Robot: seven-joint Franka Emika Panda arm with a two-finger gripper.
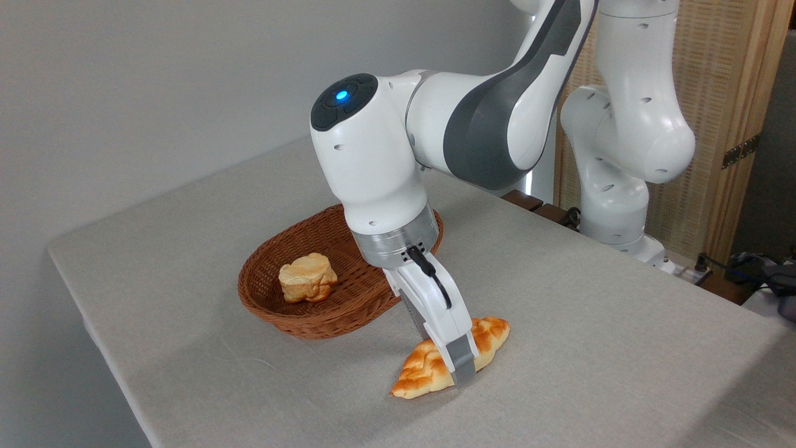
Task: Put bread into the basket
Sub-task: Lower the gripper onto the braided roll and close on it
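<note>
Tool astride braided loaf on table, grip unclear; bun in basket.

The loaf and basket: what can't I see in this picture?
- Loaf: its middle is hidden behind the end effector, so whether it is gripped can't be told.
- Basket: its right end is hidden by the arm.
- Bun: its underside is hidden.

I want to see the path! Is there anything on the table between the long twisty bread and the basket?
No. In the camera view only bare grey tablecloth lies between the braided loaf and the basket. The gripper stands over the loaf.
</note>
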